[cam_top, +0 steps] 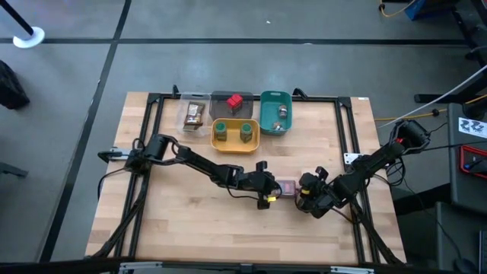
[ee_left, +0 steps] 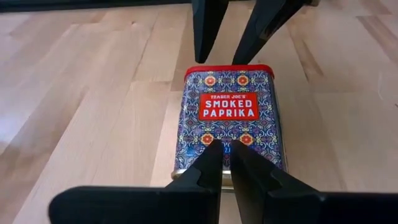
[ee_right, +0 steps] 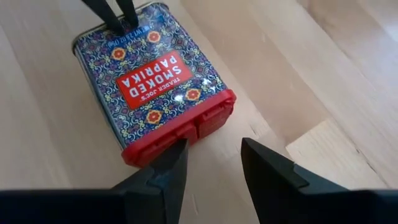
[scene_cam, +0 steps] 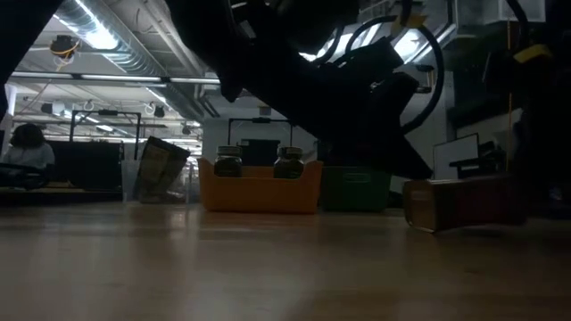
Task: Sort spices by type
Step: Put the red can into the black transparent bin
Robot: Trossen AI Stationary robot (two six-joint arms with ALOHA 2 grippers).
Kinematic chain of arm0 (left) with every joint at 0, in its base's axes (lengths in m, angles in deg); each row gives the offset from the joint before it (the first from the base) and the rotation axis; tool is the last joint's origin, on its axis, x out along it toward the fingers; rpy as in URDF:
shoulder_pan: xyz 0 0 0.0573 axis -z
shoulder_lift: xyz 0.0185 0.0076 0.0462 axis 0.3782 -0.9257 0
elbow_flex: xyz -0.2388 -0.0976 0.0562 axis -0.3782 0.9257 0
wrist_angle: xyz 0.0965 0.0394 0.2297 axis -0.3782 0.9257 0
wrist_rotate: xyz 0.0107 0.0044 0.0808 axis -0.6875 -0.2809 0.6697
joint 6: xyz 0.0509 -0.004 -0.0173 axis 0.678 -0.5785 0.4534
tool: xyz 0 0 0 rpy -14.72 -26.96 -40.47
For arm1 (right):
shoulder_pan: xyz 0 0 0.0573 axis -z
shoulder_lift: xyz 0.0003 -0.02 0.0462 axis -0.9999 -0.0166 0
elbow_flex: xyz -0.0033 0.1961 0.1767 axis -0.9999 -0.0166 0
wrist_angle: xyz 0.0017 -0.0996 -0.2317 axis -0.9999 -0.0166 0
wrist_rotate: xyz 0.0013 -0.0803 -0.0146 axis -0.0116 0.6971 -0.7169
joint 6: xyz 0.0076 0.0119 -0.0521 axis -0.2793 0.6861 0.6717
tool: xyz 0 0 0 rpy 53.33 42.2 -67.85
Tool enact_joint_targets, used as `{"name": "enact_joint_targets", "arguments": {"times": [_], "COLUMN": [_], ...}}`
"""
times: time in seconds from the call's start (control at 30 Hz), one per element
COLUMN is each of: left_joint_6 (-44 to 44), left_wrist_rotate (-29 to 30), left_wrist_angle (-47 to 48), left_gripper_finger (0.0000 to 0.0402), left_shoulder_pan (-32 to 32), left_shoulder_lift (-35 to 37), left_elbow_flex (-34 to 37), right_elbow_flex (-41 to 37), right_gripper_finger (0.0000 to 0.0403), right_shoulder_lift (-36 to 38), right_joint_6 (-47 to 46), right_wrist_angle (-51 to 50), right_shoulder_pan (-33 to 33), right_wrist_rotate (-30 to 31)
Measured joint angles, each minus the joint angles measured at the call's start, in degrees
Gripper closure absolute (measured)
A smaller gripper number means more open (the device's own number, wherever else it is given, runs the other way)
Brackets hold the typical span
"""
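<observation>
The paprika tin [ee_left: 228, 118] lies flat on the table [cam_top: 190, 221] between both arms. The left pincer [ee_left: 225, 163] sits nearly closed at its base; the right pincer [ee_right: 211, 163] gapes at the red cap, seemingly to steady it.

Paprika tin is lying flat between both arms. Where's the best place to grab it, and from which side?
Judging by its pose, grip the smoked paprika tin across its two long narrow sides, coming straight down from above. It lies label-up on the table, so the faces are too wide. Both end effectors, left and right, sit at its ends.
</observation>
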Motion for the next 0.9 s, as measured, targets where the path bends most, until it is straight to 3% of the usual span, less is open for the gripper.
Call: {"name": "enact_joint_targets", "arguments": {"times": [0.5, 0.73, 0.9], "left_joint_6": [-0.4, -1.5, -1.9], "left_wrist_rotate": [0.0, -0.1, -0.4], "left_wrist_angle": [0.8, 1.1, 0.8], "left_gripper_finger": [0.0377, 0.0377, 0.0377], "left_shoulder_pan": [0.0, 0.1, 0.3], "left_shoulder_lift": [-0.1, 0.0, -0.2], "left_elbow_flex": [0.1, 0.1, 0.1], "right_elbow_flex": [0.0, 0.0, 0.2], "right_gripper_finger": [0.0249, 0.0249, 0.0249], "right_shoulder_lift": [0.0, 0.0, 0.0], "right_joint_6": [2.5, 5.6, 8.4], "right_wrist_angle": [2.4, 6.5, 10.5], "right_shoulder_pan": [0.0, 0.0, 0.1], "right_wrist_rotate": [4.9, 5.0, 8.5]}}
